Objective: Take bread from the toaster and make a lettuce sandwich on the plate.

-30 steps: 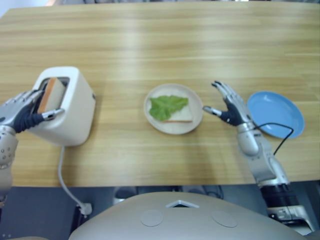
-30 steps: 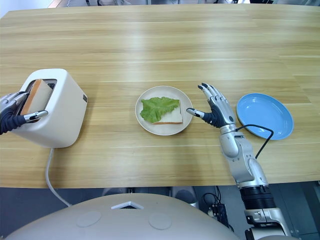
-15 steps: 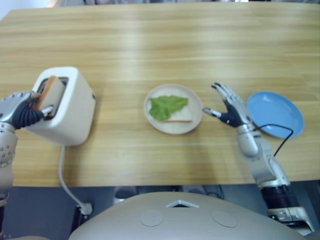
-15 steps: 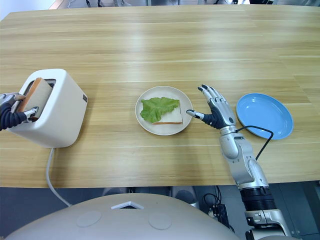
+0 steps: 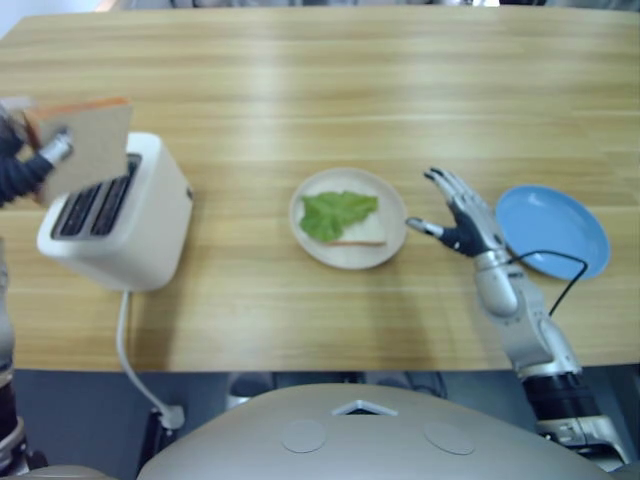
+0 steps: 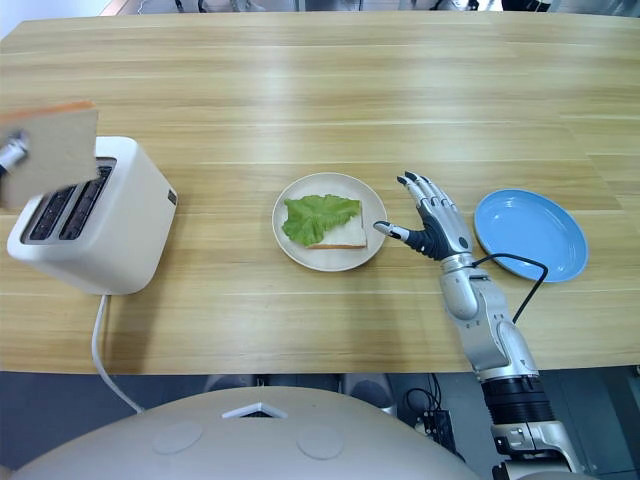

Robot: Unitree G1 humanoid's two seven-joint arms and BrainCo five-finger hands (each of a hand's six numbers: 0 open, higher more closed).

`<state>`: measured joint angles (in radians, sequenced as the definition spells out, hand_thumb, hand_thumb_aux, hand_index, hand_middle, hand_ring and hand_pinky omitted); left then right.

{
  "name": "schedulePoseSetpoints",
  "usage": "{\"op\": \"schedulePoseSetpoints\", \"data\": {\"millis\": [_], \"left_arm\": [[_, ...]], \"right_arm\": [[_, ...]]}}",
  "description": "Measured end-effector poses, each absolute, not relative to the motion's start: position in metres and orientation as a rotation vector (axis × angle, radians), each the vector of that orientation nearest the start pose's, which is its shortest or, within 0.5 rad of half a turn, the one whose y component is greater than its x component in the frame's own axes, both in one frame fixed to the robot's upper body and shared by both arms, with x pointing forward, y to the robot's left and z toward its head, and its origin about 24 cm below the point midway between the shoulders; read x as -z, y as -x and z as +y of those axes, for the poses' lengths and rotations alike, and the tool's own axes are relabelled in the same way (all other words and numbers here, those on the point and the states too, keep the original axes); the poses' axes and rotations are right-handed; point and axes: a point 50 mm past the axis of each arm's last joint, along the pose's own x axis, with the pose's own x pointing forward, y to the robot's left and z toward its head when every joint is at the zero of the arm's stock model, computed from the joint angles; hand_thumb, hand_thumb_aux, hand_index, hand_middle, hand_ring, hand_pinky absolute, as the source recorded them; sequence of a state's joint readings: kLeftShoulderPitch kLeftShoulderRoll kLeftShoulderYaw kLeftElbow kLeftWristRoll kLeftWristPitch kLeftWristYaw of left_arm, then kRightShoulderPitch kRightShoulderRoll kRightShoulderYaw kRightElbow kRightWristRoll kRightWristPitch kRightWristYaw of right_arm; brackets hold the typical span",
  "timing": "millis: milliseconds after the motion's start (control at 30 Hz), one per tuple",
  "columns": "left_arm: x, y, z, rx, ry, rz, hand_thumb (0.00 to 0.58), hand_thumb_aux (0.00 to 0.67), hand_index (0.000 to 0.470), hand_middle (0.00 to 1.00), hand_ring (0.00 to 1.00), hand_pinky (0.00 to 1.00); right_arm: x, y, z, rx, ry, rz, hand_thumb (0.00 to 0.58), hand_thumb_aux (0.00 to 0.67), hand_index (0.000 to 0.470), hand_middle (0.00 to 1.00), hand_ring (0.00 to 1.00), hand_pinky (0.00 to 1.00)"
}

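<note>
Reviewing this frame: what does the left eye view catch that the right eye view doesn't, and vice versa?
Left eye view adds the left hand's dark palm and the power plug. Right eye view adds more table right of the blue plate. Shared: the bread slice gripped above the toaster, lettuce on a second slice on the plate, the open right hand.

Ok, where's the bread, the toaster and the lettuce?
bread (image 6: 52, 152), right eye view, middle of the slice's flat face.
toaster (image 6: 118, 238), right eye view, its white side wall.
lettuce (image 6: 318, 217), right eye view, middle of the leaf.
</note>
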<state>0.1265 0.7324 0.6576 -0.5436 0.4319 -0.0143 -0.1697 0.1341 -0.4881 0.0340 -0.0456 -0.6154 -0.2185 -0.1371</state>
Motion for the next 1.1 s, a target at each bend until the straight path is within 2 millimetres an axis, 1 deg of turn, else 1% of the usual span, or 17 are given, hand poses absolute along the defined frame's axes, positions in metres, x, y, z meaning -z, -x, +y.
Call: {"op": "schedulePoseSetpoints", "data": {"millis": [133, 200, 267, 367, 400, 433, 467, 500, 600, 633, 667, 700, 767, 833, 900, 1067, 1100], "left_arm": [[-0.29, -0.16, 0.276, -0.493, -1.292, -0.771, 0.58, 0.67, 0.46, 1.0, 1.0, 1.0], [-0.299, -0.157, 0.266, -0.489, -1.26, -0.867, 0.58, 0.67, 0.46, 1.0, 1.0, 1.0], [-0.298, -0.162, 0.254, -0.429, -1.2, -0.918, 0.58, 0.67, 0.46, 1.0, 1.0, 1.0], [-0.287, -0.177, 0.233, -0.293, -1.089, -0.938, 0.58, 0.67, 0.46, 1.0, 1.0, 1.0], [-0.281, -0.185, 0.223, -0.225, -1.019, -0.935, 0.58, 0.67, 0.46, 1.0, 1.0, 1.0], [-0.269, -0.195, 0.207, -0.115, -0.952, -0.91, 0.58, 0.67, 0.46, 1.0, 1.0, 1.0], [-0.263, -0.2, 0.199, -0.065, -0.916, -0.895, 0.58, 0.67, 0.46, 1.0, 1.0, 1.0], [-0.25, -0.211, 0.186, 0.023, -0.843, -0.853, 0.58, 0.67, 0.46, 1.0, 1.0, 1.0], [-0.203, -0.241, 0.15, 0.264, -0.62, -0.638, 0.58, 0.67, 0.46, 1.0, 1.0, 1.0], [-0.198, -0.243, 0.148, 0.284, -0.592, -0.611, 0.58, 0.67, 0.46, 1.0, 1.0, 1.0], [-0.187, -0.25, 0.141, 0.33, -0.532, -0.553, 0.58, 0.67, 0.46, 1.0, 1.0, 1.0], [-0.17, -0.261, 0.129, 0.396, -0.435, -0.464, 0.58, 0.67, 0.46, 1.0, 1.0, 1.0], [-0.15, -0.271, 0.119, 0.453, -0.375, -0.365, 0.58, 0.67, 0.46, 1.0, 1.0, 1.0], [-0.126, -0.286, 0.111, 0.489, -0.29, -0.246, 0.58, 0.67, 0.46, 1.0, 1.0, 1.0], [-0.107, -0.298, 0.105, 0.515, -0.23, -0.157, 0.58, 0.67, 0.46, 1.0, 1.0, 1.0], [-0.086, -0.325, 0.093, 0.537, -0.14, -0.04, 0.58, 0.67, 0.46, 1.0, 1.0, 1.0], [-0.08, -0.332, 0.09, 0.543, -0.081, 0.0, 0.58, 0.67, 0.46, 1.0, 1.0, 1.0]], "right_arm": [[-0.057, -0.224, -0.22, -0.066, 1.073, -0.179, 0.0, 0.0, 0.0, 0.0, 0.0, 0.0], [-0.057, -0.224, -0.22, -0.065, 1.073, -0.178, 0.0, 0.0, 0.0, 0.0, 0.0, 0.0], [-0.057, -0.225, -0.22, -0.064, 1.073, -0.177, 0.0, 0.0, 0.0, 0.0, 0.0, 0.0], [-0.057, -0.226, -0.221, -0.059, 1.073, -0.179, 0.0, 0.0, 0.0, 0.0, 0.0, 0.0], [-0.058, -0.227, -0.221, -0.055, 1.072, -0.181, 0.0, 0.0, 0.0, 0.0, 0.0, 0.0], [-0.059, -0.228, -0.221, -0.041, 1.07, -0.188, 0.0, 0.0, 0.0, 0.0, 0.0, 0.0], [-0.06, -0.228, -0.222, -0.032, 1.07, -0.188, 0.0, 0.0, 0.0, 0.0, 0.0, 0.0], [-0.062, -0.228, -0.225, -0.006, 1.069, -0.189, 0.0, 0.0, 0.0, 0.0, 0.0, 0.0], [-0.073, -0.229, -0.243, 0.113, 1.057, -0.2, 0.0, 0.0, 0.0, 0.0, 0.0, 0.0], [-0.075, -0.229, -0.245, 0.127, 1.057, -0.199, 0.0, 0.0, 0.0, 0.0, 0.0, 0.0], [-0.077, -0.228, -0.25, 0.153, 1.053, -0.197, 0.0, 0.0, 0.0, 0.0, 0.0, 0.0], [-0.081, -0.227, -0.257, 0.196, 1.046, -0.198, 0.0, 0.0, 0.0, 0.0, 0.0, 0.0], [-0.086, -0.226, -0.261, 0.233, 1.041, -0.21, 0.0, 0.0, 0.0, 0.0, 0.0, 0.0], [-0.09, -0.225, -0.269, 0.281, 1.032, -0.212, 0.0, 0.0, 0.0, 0.0, 0.0, 0.0], [-0.091, -0.224, -0.272, 0.298, 1.032, -0.211, 0.0, 0.0, 0.0, 0.0, 0.0, 0.0], [-0.092, -0.225, -0.273, 0.309, 1.028, -0.21, 0.0, 0.0, 0.0, 0.0, 0.0, 0.0], [-0.091, -0.225, -0.272, 0.309, 1.028, -0.207, 0.0, 0.0, 0.0, 0.0, 0.0, 0.0]]}}
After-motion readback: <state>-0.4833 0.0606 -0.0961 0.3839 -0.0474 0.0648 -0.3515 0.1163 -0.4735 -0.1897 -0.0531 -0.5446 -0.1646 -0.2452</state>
